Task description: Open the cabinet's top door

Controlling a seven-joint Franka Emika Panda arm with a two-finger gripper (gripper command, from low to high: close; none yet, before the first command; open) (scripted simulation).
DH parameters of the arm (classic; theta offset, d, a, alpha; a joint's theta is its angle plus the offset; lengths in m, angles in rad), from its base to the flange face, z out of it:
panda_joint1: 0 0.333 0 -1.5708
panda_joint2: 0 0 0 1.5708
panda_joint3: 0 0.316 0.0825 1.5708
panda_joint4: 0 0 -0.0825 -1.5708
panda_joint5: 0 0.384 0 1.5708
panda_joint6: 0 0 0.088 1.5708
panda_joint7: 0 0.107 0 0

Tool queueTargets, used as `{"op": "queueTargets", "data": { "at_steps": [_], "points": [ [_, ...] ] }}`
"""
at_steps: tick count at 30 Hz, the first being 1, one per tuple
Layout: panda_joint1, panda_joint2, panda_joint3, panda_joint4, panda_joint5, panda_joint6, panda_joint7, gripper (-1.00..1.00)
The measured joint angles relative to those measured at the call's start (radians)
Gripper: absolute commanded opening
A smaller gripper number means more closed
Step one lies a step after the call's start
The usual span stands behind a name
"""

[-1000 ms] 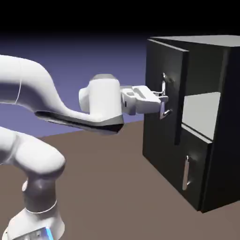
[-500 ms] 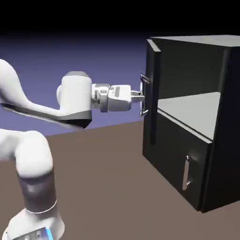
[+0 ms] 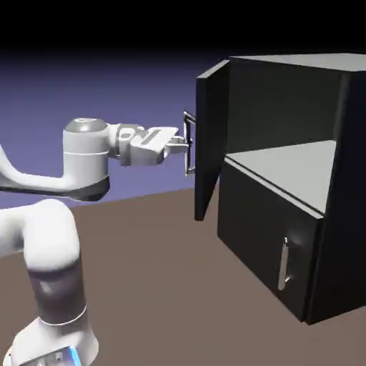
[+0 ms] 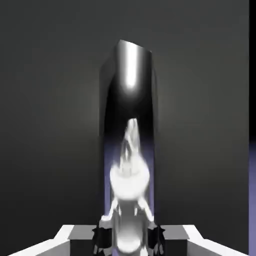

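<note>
While the top door (image 3: 212, 139) stands swung wide, the jaws (image 3: 189, 144) (nearly closed) grip its silver handle (image 3: 187, 121).

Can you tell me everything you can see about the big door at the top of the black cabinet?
The top door is a flat black panel, smooth and a bit like painted metal. It stands swung wide open, upright, at the cabinet's edge on the exterior view's left. Its shiny silver bar handle runs up and down, and the robot's pincer is shut on it.
</note>
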State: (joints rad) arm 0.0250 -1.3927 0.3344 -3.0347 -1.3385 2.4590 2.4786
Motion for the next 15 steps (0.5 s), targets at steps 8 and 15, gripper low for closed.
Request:
{"op": "queueTargets", "data": {
  "at_steps": [8,15],
  "points": [
    [0.147,-0.019,0.267,0.048,0.340,-0.326,-0.085,-1.00],
    [0.140,0.066,0.520,0.211,0.580,-0.616,-0.090,-1.00]
  ]
}}
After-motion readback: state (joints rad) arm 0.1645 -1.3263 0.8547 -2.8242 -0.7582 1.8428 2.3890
